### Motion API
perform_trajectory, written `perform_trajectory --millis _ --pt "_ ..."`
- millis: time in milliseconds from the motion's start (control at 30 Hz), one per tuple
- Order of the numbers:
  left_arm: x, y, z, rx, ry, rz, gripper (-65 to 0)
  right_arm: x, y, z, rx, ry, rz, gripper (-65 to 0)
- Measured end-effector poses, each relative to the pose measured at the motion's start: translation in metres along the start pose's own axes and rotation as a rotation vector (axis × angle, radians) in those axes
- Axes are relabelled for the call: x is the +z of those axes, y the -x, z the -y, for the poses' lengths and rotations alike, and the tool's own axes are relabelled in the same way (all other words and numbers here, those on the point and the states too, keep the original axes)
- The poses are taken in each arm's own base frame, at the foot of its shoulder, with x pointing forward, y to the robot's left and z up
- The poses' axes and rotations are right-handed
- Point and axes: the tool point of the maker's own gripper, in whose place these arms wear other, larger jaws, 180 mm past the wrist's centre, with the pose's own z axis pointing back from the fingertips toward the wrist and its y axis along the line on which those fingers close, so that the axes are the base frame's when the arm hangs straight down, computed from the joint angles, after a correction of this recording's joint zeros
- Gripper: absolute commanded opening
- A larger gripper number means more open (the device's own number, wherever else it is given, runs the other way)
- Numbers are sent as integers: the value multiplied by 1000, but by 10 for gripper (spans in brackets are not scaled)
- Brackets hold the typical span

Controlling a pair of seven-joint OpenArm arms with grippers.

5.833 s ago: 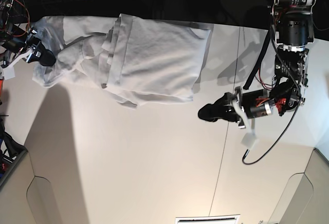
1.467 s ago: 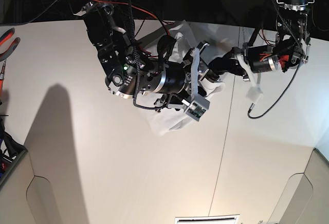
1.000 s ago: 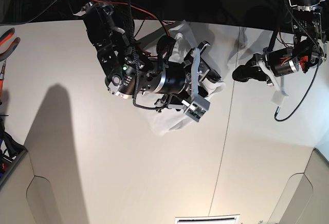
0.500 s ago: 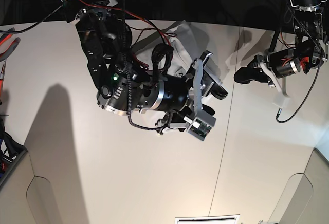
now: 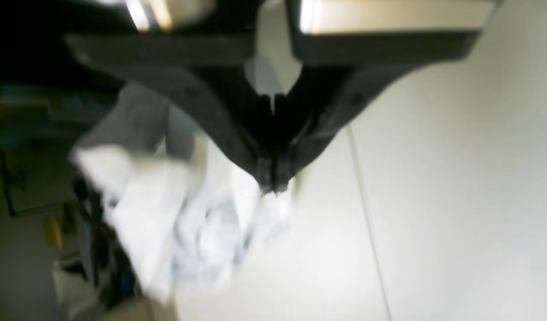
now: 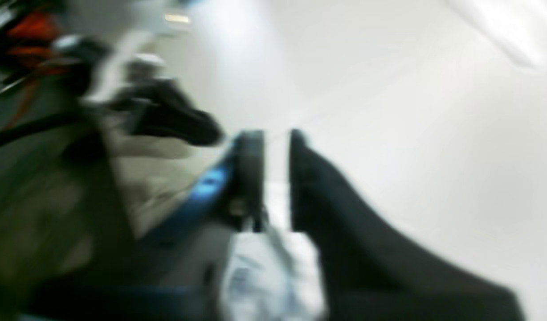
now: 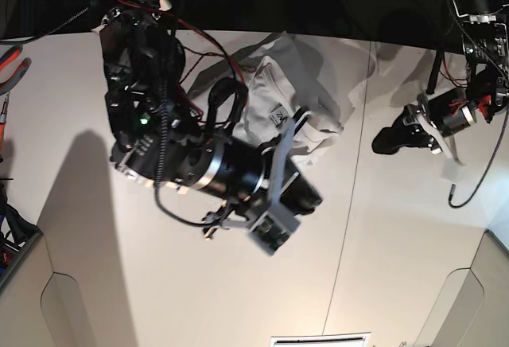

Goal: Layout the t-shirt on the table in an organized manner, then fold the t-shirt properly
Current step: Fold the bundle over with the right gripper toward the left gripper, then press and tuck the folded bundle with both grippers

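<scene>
Toward the far edge of the wide, smooth off-white tabletop [image 7: 199, 299], near its middle, lies the soft, wrinkled plain white cotton t-shirt [image 7: 274, 84], bunched into a crumpled heap rather than spread flat; so the laying-out step looks not yet done.

Going left to right in the base view, the right arm's bulky black body hangs over the cloth's near side and hides part of it. Its right claw [image 7: 306, 197] points toward the near edge, away from the heap. In the blurred right wrist view the dark jaws stand almost together with only a thin slit between them, so I judge it slightly open and closing; pale cloth shows near them, but whether any is pinched I cannot tell.

Further right, past the thin dark seam line [image 7: 350, 204], the left claw [image 7: 387, 140] hovers over the tabletop, a short way from the shirt. Its black jaws meet at the tip, closed on nothing.
</scene>
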Motion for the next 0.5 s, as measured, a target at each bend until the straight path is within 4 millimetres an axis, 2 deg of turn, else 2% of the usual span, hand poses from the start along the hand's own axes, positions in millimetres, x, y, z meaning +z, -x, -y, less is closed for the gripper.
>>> perform_trajectory --millis 133,233,367,500 --pt "16 -56 7 -38 15 171 -650 23 4 52 -106 155 26 -650" --pt "20 -74 22 -52 69 230 -650 40 21 86 -206 259 24 -650" --pt "2 -70 46 -60 153 206 -650 54 61 111 -341 328 -16 -650" --pt "-33 -51 87 -70 280 111 -650 52 98 114 -487 299 -45 -650"
